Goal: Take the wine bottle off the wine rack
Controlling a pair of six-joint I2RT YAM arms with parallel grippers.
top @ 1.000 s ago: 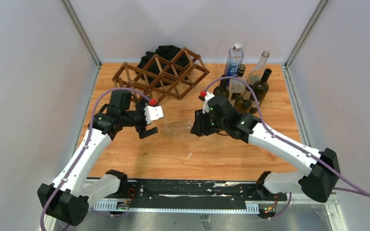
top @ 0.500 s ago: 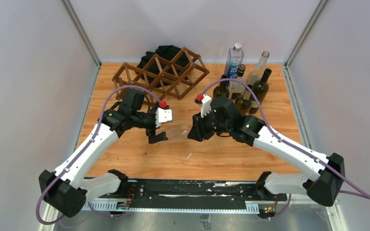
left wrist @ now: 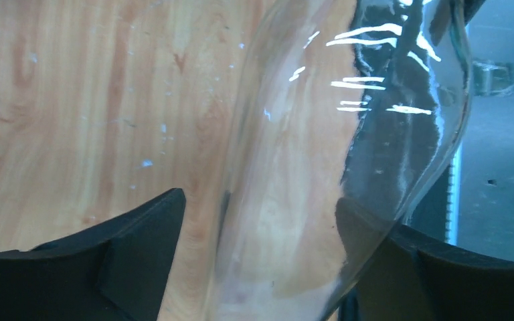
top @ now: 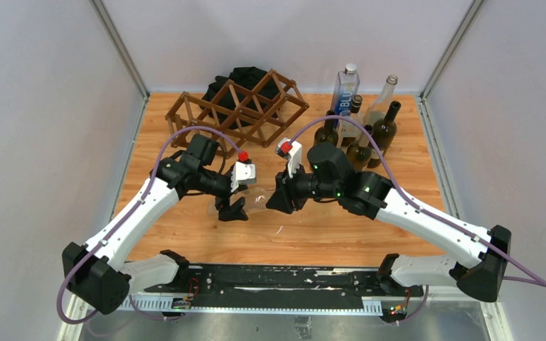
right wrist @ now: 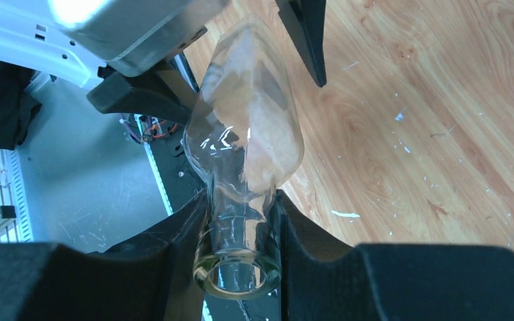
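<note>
Top: left gripper (top: 233, 207) has swung in from beside the wine rack (top: 238, 110) to the wine bottle (top: 259, 195), which is already out, on the rack's near side.
Left wrist: jaws spread astride the glass, not gripping.
Right wrist: right gripper (right wrist: 239, 215) pinches the neck.
Handover looks close.

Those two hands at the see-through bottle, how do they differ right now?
The right hand is shut on the thin neck of the clear bottle. The left hand stands open around its wide body, with a gap beside one finger. The right hand reaches in from the bottle's mouth end, the left hand from the opposite side. Both are black, two-fingered, and meet at that one bottle over the wooden table.
</note>
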